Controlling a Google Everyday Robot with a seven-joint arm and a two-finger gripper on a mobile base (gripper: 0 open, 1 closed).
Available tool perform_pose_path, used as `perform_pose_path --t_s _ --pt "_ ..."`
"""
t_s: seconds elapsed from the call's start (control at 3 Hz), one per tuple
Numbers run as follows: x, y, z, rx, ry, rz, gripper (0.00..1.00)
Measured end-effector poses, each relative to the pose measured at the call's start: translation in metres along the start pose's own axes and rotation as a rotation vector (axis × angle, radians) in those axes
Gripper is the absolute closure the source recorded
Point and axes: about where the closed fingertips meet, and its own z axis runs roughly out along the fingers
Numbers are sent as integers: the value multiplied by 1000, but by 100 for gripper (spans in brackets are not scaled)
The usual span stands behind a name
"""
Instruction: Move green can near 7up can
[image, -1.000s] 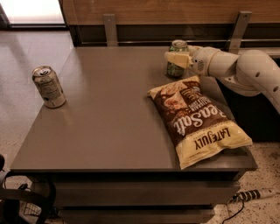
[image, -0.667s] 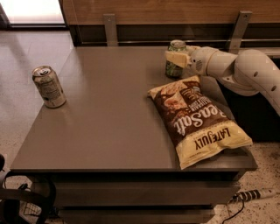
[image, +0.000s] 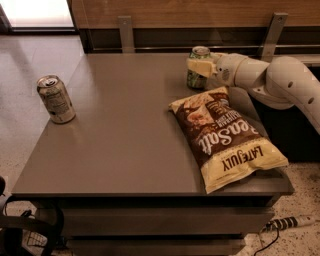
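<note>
The green can (image: 196, 78), with a green and white label and silver top, stands upright at the back of the grey table (image: 130, 140), right of centre. My gripper (image: 199, 66) reaches in from the right on a white arm and its pale fingers are closed around the green can's upper part. The 7up can (image: 55, 99), pale silver-grey with dark print, stands upright near the table's left edge, far from the green can.
A brown and cream chip bag (image: 227, 135) lies flat on the table's right side, just in front of the green can. A wooden wall with metal brackets (image: 126, 33) runs behind the table. Cables and a power strip (image: 290, 223) lie on the floor.
</note>
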Motion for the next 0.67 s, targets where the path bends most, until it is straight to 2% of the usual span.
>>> perform_pose_path --t_s 0.33,0.67 --pt "-15 3 -3 -5 -1 -18 100" --pt "-53 8 -16 -8 0 -83 100"
